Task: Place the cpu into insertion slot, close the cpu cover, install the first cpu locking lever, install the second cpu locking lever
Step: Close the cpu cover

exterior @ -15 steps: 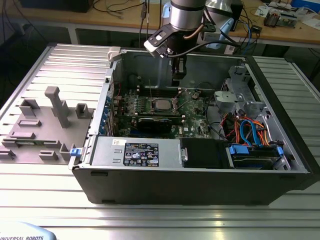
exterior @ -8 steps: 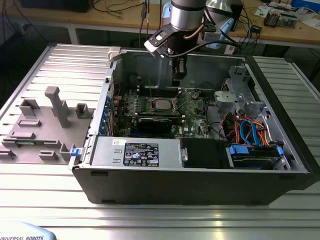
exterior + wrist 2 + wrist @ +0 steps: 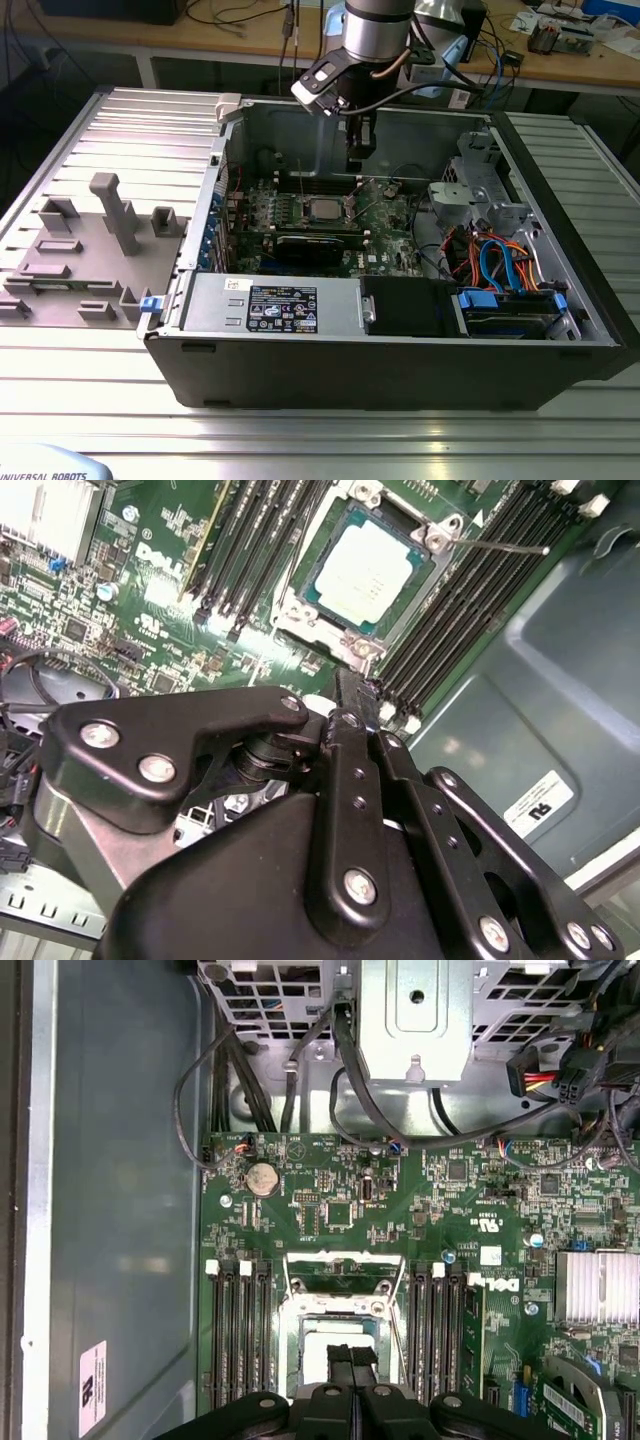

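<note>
**Chip sits in socket; gripper shut and empty above it**

In the first wrist view the gripper (image 3: 352, 1352) hides part of the cpu (image 3: 318, 1345), leaving only a pale patch of its metal top in sight. The gripper's own linkages block the foreground of both wrist views. In the exterior view the socket area is in plain sight. The chip shows there as a pale square at the centre of the frame, inside the open computer case (image 3: 400, 370) on the slatted desk (image 3: 300, 440), just above the black graphics card (image 3: 320, 245).

The cpu lies flat in the insertion slot (image 3: 292, 1345). The cpu cover (image 3: 345, 1258) shows as a silvery frame at one edge of the slot, not over the chip. How steeply it tilts I cannot tell. A thin locking lever (image 3: 495, 547) sticks out sideways from one corner of the slot.

The gripper's two fingers are pressed together with nothing between them. Whether their tips touch the chip or hang just over it I cannot tell.
</note>
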You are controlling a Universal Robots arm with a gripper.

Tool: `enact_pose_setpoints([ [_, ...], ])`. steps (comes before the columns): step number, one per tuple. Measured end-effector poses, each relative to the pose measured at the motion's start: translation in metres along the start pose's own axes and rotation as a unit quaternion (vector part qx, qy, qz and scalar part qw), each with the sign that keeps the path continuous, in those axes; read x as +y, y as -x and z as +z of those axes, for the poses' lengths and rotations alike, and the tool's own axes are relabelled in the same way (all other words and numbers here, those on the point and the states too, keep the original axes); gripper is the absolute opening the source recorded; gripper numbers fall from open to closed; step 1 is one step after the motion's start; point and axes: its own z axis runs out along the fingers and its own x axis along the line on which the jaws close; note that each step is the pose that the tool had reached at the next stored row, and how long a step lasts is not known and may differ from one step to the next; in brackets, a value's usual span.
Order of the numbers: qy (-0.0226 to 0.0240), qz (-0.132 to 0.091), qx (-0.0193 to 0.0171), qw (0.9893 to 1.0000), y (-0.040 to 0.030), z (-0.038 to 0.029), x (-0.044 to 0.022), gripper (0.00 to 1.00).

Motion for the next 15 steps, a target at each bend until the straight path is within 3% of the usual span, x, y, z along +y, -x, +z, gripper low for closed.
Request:
enact_pose_setpoints([
  [6,-0.0002,0.000,0.0000,1.0000,0.0003,0.0040,0.0153,0.11],
  [9,-0.0002,0.000,0.0000,1.0000,0.0004,0.0092,0.0160,0.11],
  [15,-0.0002,0.000,0.0000,1.0000,0.0005,0.0096,0.0161,0.11],
])
